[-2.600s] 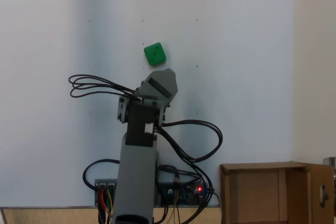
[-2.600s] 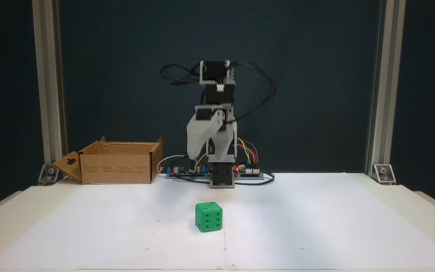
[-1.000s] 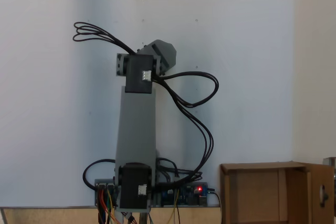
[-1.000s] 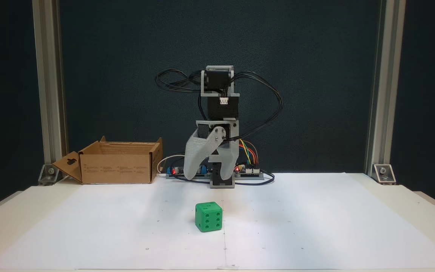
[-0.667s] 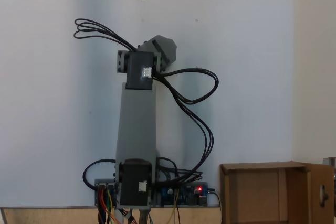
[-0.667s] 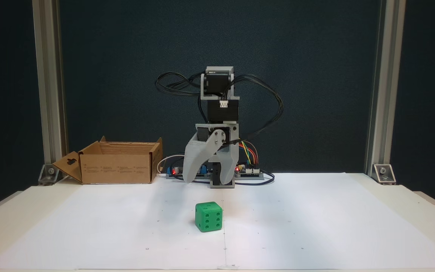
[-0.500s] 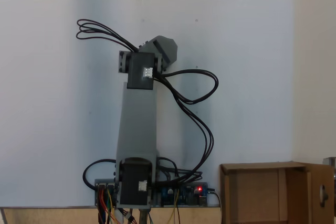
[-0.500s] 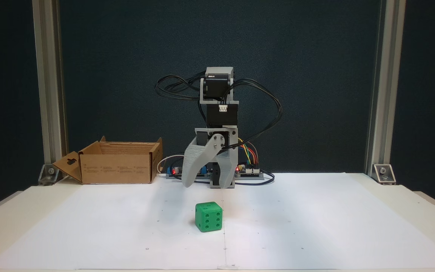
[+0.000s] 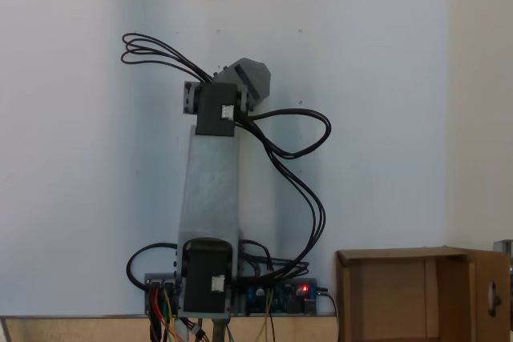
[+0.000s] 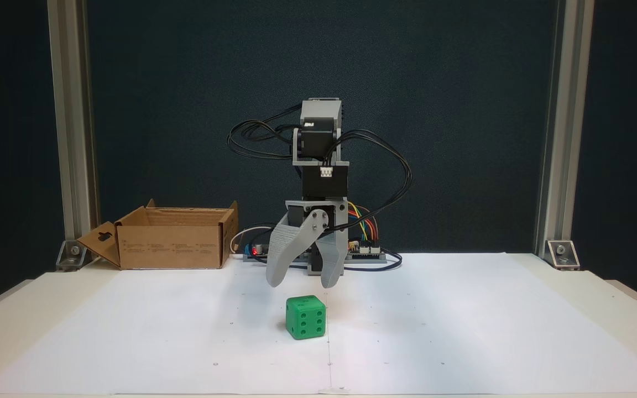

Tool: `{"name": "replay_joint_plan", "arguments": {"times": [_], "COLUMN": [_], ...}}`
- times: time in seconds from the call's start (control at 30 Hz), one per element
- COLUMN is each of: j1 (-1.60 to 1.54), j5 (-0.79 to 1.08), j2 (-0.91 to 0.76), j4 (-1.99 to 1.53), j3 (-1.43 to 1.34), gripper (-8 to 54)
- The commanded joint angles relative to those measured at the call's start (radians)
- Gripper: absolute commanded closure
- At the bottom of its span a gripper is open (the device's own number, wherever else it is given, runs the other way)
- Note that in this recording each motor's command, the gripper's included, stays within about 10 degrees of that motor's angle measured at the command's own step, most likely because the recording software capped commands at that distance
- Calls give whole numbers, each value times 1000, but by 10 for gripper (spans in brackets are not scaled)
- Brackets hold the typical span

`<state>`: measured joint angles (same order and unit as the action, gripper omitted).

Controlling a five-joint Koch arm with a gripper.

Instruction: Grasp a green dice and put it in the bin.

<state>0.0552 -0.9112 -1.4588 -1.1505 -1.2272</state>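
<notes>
My gripper (image 10: 301, 282) hung spread above green dice (image 10: 306, 317) mid-sheet | likely light, rigid, slick plastic | pinch opposite flat faces

Green dice (image 10: 306, 317) matt plastic — bin (image 10: 172, 238) plain cardboard.

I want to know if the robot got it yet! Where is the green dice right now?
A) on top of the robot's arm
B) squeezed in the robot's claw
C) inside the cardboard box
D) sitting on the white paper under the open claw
D: the green dice sits on the white paper, just below the gripper, whose jaws are spread apart above it; the bin stands off to the left.
</notes>
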Motion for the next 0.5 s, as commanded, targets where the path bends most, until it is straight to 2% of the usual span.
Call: {"name": "replay_joint_plan", "arguments": {"times": [0.0, 0.47], "j1": [-3, 23], "j5": [-71, -69], "j2": [0, 104], "j4": [25, 64], "j3": [17, 15], "gripper": [32, 33]}}
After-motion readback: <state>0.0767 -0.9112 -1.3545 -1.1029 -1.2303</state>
